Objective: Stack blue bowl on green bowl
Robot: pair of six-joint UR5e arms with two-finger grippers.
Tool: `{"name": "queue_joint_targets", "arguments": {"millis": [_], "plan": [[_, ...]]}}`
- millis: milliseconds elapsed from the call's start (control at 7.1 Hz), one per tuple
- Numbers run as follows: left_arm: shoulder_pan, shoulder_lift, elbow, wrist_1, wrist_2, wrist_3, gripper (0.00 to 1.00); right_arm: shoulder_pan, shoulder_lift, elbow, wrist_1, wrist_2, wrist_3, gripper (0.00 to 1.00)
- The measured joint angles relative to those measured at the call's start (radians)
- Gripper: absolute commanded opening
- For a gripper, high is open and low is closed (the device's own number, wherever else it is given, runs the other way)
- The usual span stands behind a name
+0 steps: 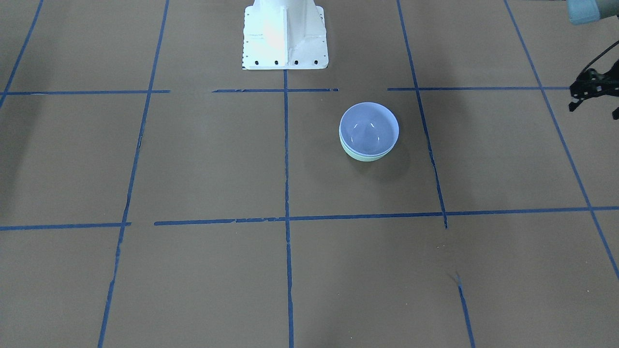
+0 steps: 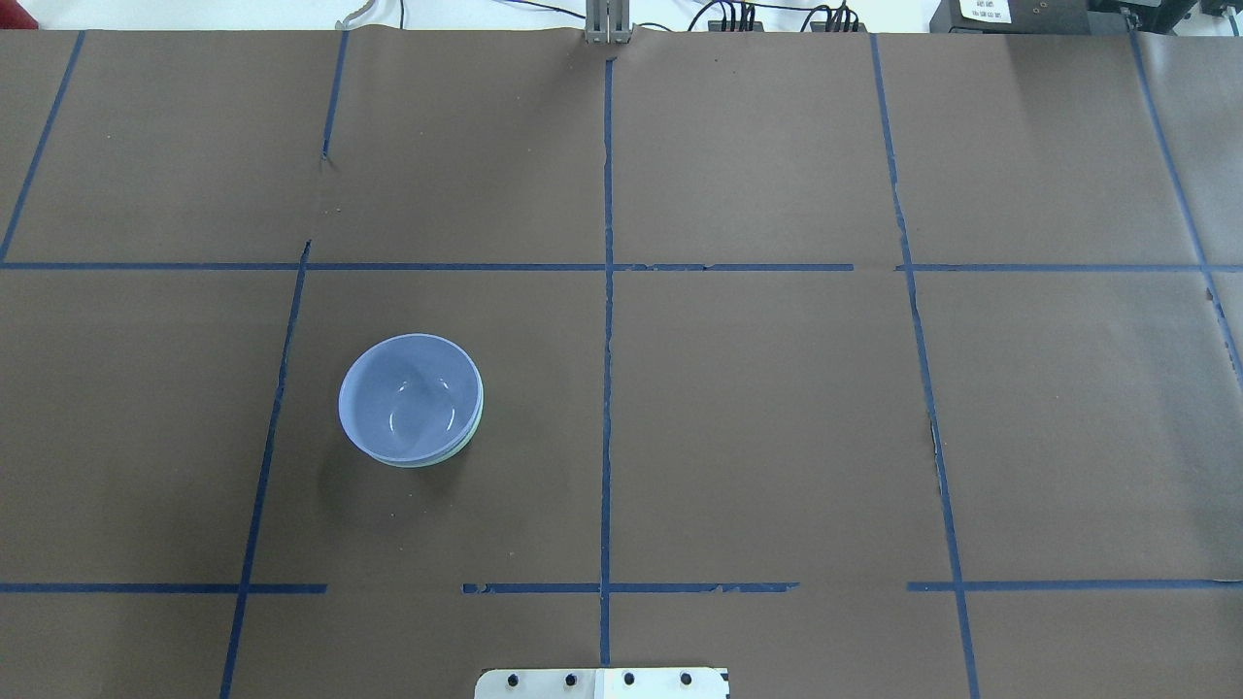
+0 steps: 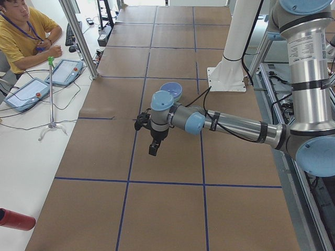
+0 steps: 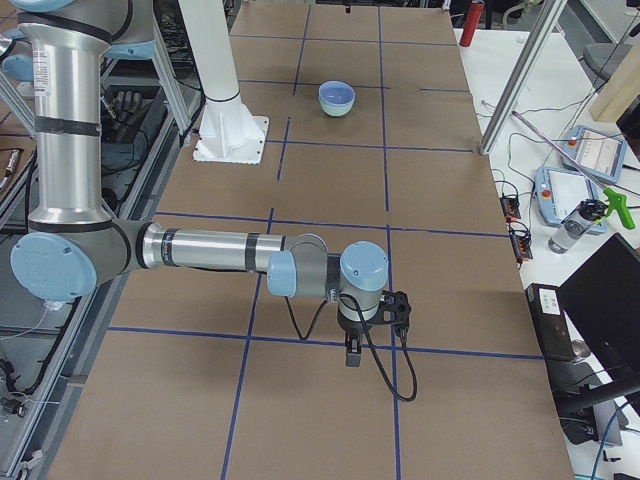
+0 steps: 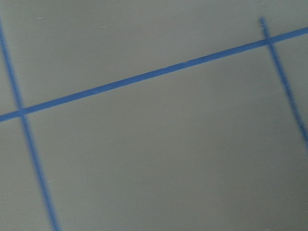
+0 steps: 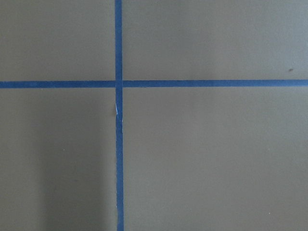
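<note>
- Exterior front-facing: two bowls are counted, one nested in the other. The blue bowl sits upright inside the green bowl, of which only a pale crescent is seen under the blue rim. The one stack stands on the desk, in the grid square just beside the centre tape line and near the single white robot base. A part of the left arm is caught at the right edge, well apart from the bowls.
- Overhead exterior: the one stack is seen left of the centre line, with the blue bowl on top and a thin green edge shown beneath it.
- Exterior left: the left tool is pointed down over the desk, well apart from the stack behind it. Its fingers are spread. One operator in a yellow shirt is seated by two tablets.
- Exterior right: the right tool is pointed down over the desk near a tape crossing. The stack is seen far off by the base. This tool is spread.
- Left wrist-mounted: only desk paper and three tape lines are shown, blurred.
- Right wrist-mounted: two tape lines are shown, crossed once.
</note>
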Motion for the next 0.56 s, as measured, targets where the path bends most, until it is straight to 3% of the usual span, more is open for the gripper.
{"name": "queue_joint_targets", "arguments": {"millis": [282, 563], "plan": [[-0.153, 0.054, 0.074, 0.022, -0.085, 0.156, 1.0, 0.0, 0.0, 0.0, 0.0, 0.0, 0.0, 1.0], [-0.192, 0.063, 0.09, 0.072, -0.103, 0.196, 1.0, 0.0, 0.0, 0.0, -0.001, 0.0, 0.0, 1.0]]}}
